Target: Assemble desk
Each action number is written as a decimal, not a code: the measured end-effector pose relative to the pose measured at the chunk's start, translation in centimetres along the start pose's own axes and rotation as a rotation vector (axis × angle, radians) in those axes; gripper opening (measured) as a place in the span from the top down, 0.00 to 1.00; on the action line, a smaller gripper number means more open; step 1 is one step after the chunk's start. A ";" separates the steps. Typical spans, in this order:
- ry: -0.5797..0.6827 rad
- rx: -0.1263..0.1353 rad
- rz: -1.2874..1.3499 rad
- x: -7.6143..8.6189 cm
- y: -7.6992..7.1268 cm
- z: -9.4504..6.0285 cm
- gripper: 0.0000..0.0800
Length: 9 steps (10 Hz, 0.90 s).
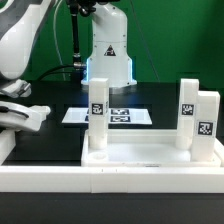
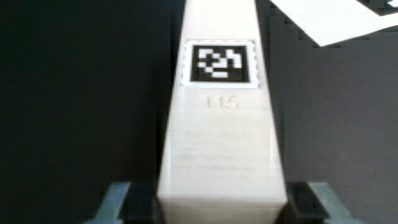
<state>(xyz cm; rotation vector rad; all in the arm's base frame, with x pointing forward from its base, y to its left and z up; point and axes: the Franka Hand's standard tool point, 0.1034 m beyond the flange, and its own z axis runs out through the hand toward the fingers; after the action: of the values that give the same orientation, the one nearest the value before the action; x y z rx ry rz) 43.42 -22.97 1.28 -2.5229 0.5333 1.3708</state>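
In the wrist view the hand (image 2: pixel 214 196) is closed on one white leg (image 2: pixel 219 115), a finger on each side of its near end. The leg's long axis runs straight away from the hand, above the black tabletop (image 2: pixel 80 110).

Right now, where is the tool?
In the wrist view the tool is closed on a white leg, a finger on each side of it, with the marker board beyond on the black table.
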 end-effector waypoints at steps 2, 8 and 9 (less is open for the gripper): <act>0.049 -0.009 -0.035 -2.3 -2.7 -3.0 0.64; 0.131 -0.046 -0.054 -4.0 -5.3 -6.1 0.64; 0.239 -0.058 -0.058 -3.0 -6.1 -6.8 0.64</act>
<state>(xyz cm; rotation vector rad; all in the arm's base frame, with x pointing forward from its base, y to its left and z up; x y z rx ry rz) 49.60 -19.26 7.61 -2.7453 0.4646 1.0866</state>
